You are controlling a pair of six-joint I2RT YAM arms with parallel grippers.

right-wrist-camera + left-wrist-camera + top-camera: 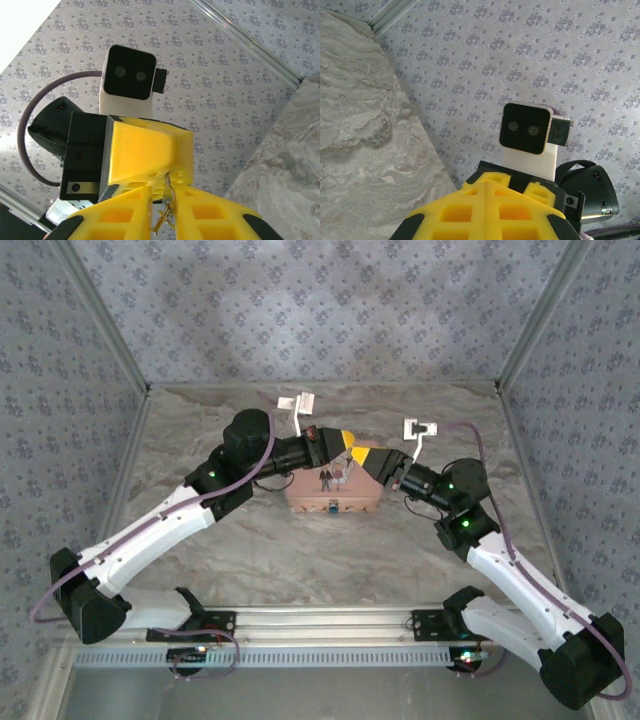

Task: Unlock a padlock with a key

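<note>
Right wrist cam: key [164, 214] in the right gripper [167, 192]'s narrow slit, can't tell if it's pinched.
Left gripper [175, 170], pressed together, faces it tip-to-tip along the key's length.

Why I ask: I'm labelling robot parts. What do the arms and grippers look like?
The left arm and right arm: white shells, black joints, purple cable. The left gripper and right gripper: yellow gridded fingers, black body, white camera box.
</note>
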